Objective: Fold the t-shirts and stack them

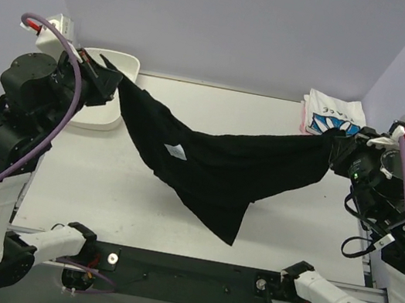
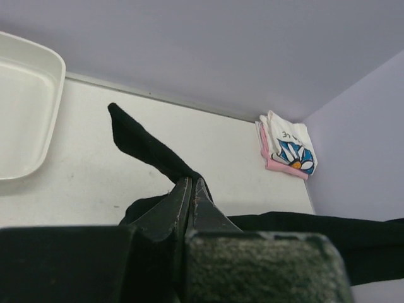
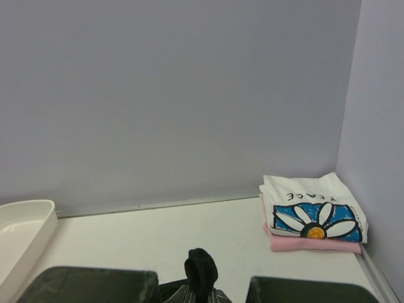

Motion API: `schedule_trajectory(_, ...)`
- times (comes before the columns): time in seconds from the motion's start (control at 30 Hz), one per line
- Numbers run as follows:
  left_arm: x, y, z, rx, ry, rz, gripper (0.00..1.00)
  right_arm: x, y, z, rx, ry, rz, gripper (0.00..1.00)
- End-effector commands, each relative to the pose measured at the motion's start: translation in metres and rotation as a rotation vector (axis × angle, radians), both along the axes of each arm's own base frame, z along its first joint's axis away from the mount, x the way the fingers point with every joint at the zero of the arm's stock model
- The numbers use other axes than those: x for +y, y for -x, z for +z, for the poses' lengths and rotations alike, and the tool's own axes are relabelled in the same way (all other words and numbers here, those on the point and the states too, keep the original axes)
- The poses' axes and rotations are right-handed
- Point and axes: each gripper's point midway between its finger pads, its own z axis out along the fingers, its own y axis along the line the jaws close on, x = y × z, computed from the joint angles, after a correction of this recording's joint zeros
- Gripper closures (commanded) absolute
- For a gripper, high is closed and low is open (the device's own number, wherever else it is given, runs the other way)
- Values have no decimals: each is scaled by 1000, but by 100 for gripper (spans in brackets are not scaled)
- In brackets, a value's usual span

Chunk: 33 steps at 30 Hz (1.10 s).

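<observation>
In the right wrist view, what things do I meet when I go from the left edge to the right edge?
white tray → bunched black t-shirt → folded daisy-print t-shirt, lying on the pink t-shirt

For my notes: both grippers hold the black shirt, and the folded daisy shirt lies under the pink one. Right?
No. The daisy shirt lies on top of the pink shirt; the right wrist view shows it. The rest is correct.
</observation>
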Motion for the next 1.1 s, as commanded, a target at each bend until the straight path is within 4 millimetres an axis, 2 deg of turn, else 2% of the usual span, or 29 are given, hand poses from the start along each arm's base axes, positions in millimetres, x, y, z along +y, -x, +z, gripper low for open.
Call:
schedule_trajectory(0.0,-18,-19,-34,48,15,-41,100,-1,-32,-36,109,76,-104,100)
schedule_trajectory(0.07,-19,-34,-52,82,-15,-17,100,0,-51,-55,171,94,-135,100)
schedule_trajectory(0.13,-24,-61,-80,146,-74,17,100,3,-66,-76,225,78,-138,100)
schedule_trajectory(0.17,-25,-71,-88,165,-88,25,100,-4,-78,-89,264,70,-173,100)
schedule_trajectory(0.2,-34,-94,-105,188,-120,23,100,-6,-85,-97,287,59,-181,100)
schedule_trajectory(0.23,-34,-107,-110,194,-133,48,100,-3,-92,-104,305,28,-171,100)
schedule_trajectory(0.27,-36,-120,-114,200,-143,60,100,-10,-105,-117,346,20,-200,100)
schedule_trajectory(0.3,-43,-143,-134,238,-176,67,100,-9,-111,-123,367,7,-200,100)
schedule_trajectory(0.33,-43,-153,-120,212,-173,84,100,-6,-117,-128,387,-5,-189,100)
schedule_trajectory(0.37,-45,-162,-122,222,-185,88,100,-6,-126,-136,411,4,-192,100)
schedule_trajectory(0.4,-48,-172,-134,255,-209,95,100,-6,-129,-138,420,7,-190,100)
schedule_trajectory(0.5,-49,-175,-111,205,-196,97,100,7,-139,-144,443,1,-136,100)
schedule_trajectory(0.57,-51,-167,-97,177,-178,79,100,18,-144,-143,449,-17,-83,100)
schedule_trajectory(0.6,-51,-156,-83,150,-159,68,100,25,-146,-142,447,-27,-54,100)
schedule_trajectory(0.63,-54,-149,-78,141,-146,45,100,35,-151,-136,422,-35,-24,100)
schedule_trajectory(0.67,-57,-140,-74,134,-134,32,100,44,-156,-138,425,-32,1,100)
schedule_trajectory(0.7,-57,-121,-71,126,-112,19,100,51,-163,-122,386,-33,29,100)
schedule_trajectory(0.73,-75,-103,-75,121,-116,-27,100,63,-167,-117,381,-36,62,100)
schedule_trajectory(0.77,-83,-89,-76,110,-116,-44,100,73,-179,-127,414,-31,82,100)
schedule_trajectory(0.8,-86,-66,-88,124,-118,-57,100,86,-186,-99,357,-54,143,100)
schedule_trajectory(0.83,-84,-53,-95,128,-122,-25,100,96,-188,-99,374,-51,173,100)
schedule_trajectory(0.87,-105,-31,-103,133,-111,-96,100,113,-200,-108,401,-42,210,100)
schedule_trajectory(0.9,-104,-10,-100,118,-27,-117,100,124,-204,-103,393,-45,239,100)
schedule_trajectory(0.93,-113,0,-137,173,-45,-143,100,137,-207,-77,336,-74,296,100)
schedule_trajectory(0.97,-137,28,-152,190,-36,-239,100,155,-218,-88,362,-87,338,100)
schedule_trajectory(1.0,-145,43,-152,183,31,-264,100,166,-221,-84,352,-110,378,100)
schedule_trajectory(1.03,-154,55,-184,217,-16,-271,100,184,-219,-62,311,-163,463,100)
schedule_trajectory(1.07,-175,82,-193,222,-27,-353,100,198,-228,-76,340,-182,503,100)
